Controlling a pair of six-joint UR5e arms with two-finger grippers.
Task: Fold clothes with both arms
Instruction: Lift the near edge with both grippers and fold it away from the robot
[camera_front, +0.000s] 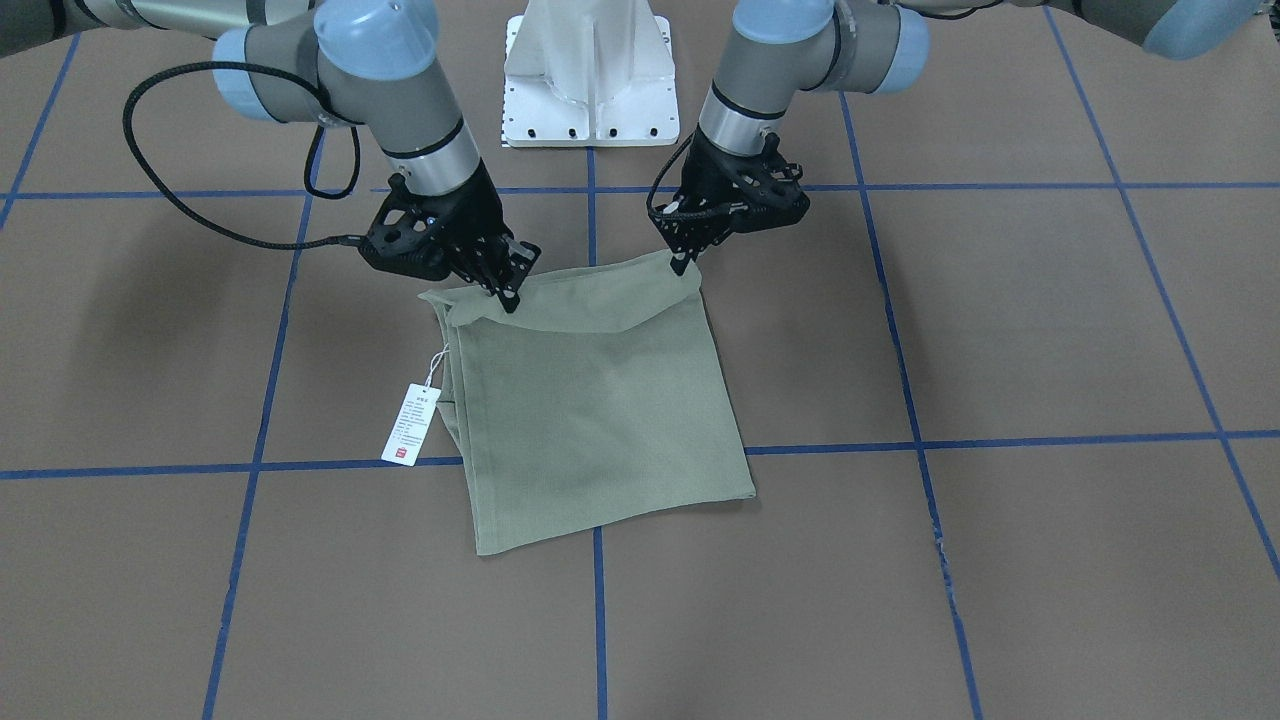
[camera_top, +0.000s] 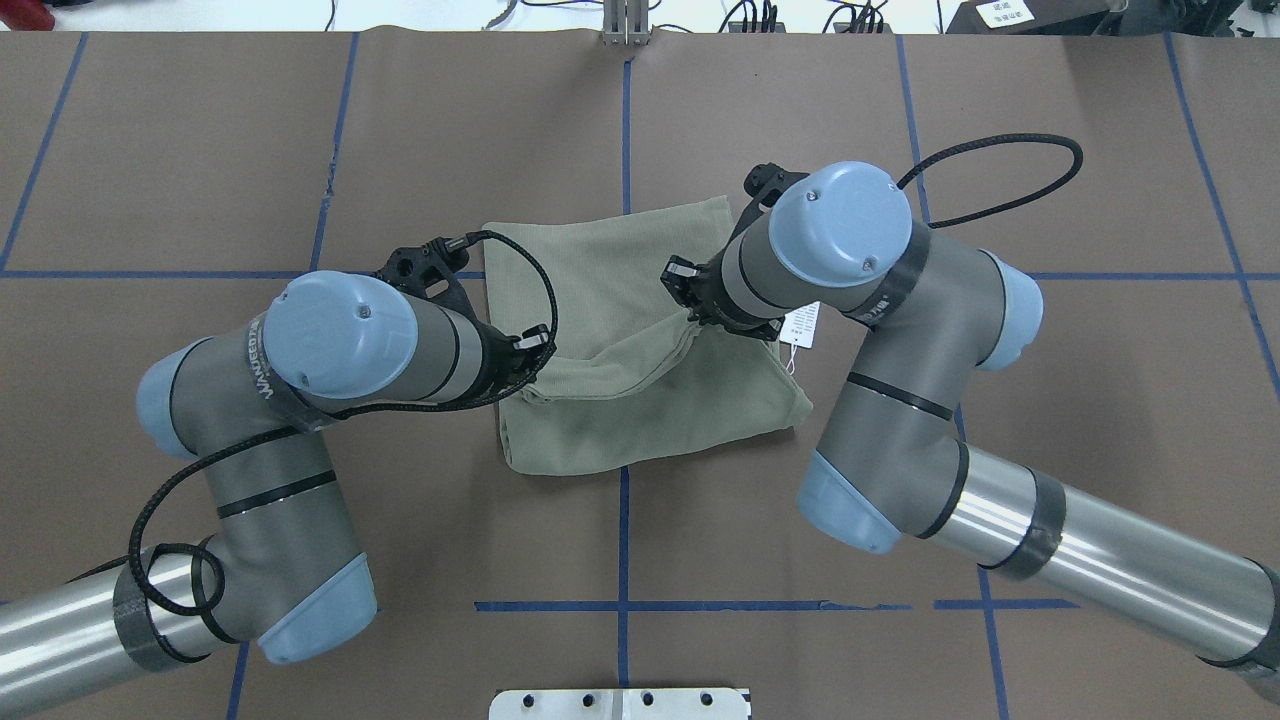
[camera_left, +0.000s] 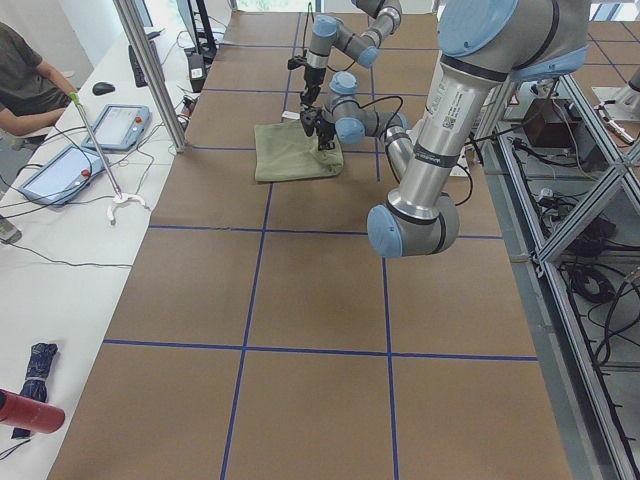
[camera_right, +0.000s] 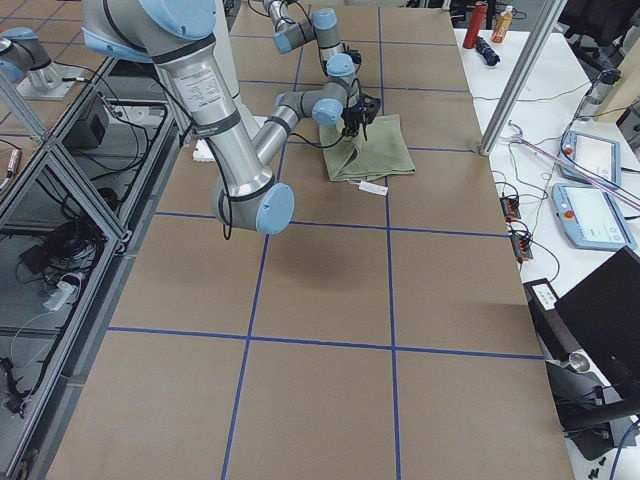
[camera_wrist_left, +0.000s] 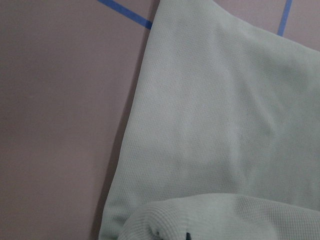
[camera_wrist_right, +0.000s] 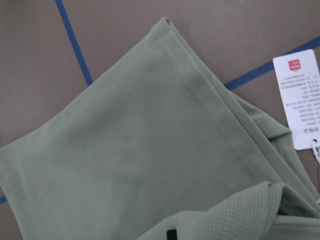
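Black left tool (camera_front: 683, 262) and right tool (camera_front: 505, 290) both pinch the sage-green knit shirt (camera_front: 600, 400). The right wrist view catches its white red-logo hang tag (camera_wrist_right: 301, 100) at 2 o'clock, print unreadable.

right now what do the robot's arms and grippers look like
Both the left arm and right arm are grey jointed tubes with silver sections, rounded light blue joint caps and a black band with white lettering too small to read. A black braided cable loops along each. The left gripper and right gripper are black, open-framed, with two thin fingers.
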